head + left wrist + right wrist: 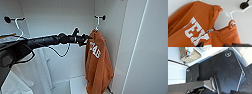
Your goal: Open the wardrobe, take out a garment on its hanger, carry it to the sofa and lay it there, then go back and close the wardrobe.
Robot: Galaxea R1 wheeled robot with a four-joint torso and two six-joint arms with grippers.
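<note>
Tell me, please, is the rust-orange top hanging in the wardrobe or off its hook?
Hanging: rust-orange top hangs from white hanger on black hook.

The robot's own dark plate (224, 72) and jointed bar (193, 85) take up most of the right wrist view. Toward eleven o'clock from the plate sits a woven basket (189, 55) holding small colourful items, resting on a white surface (176, 74).
</note>
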